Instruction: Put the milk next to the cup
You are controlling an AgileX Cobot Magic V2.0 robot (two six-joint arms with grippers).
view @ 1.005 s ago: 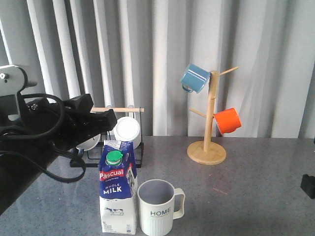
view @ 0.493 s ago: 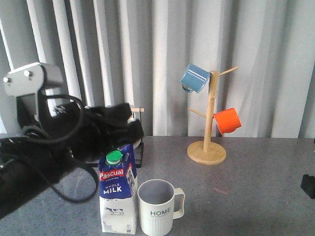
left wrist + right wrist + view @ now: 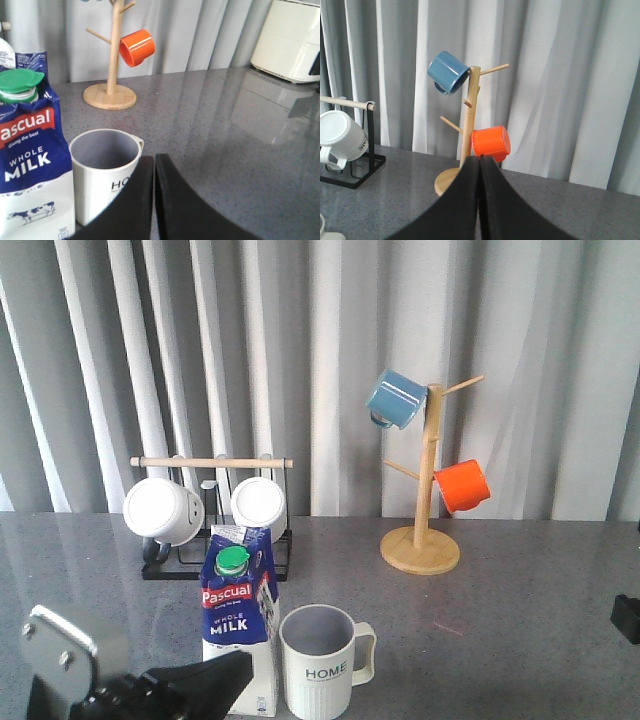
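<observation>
left gripper (image 3: 235, 670) sits low at the bottom left of the front frame, its fingers pressed together on nothing, as the left wrist view confirms. just right of it stands the milk (image 3: 240, 620), upright in the lower middle-left, with the cup (image 3: 322, 660) directly at its right, the two touching or nearly so; which cannot be told. both rest free on the grey table (image 3: 520, 640). the placing looks done, and what seems left is only for the arm to clear away. right gripper (image 3: 479, 200), just showing at the right edge of the front frame, is likewise closed and empty, facing the wooden mug tree (image 3: 470, 130).
</observation>
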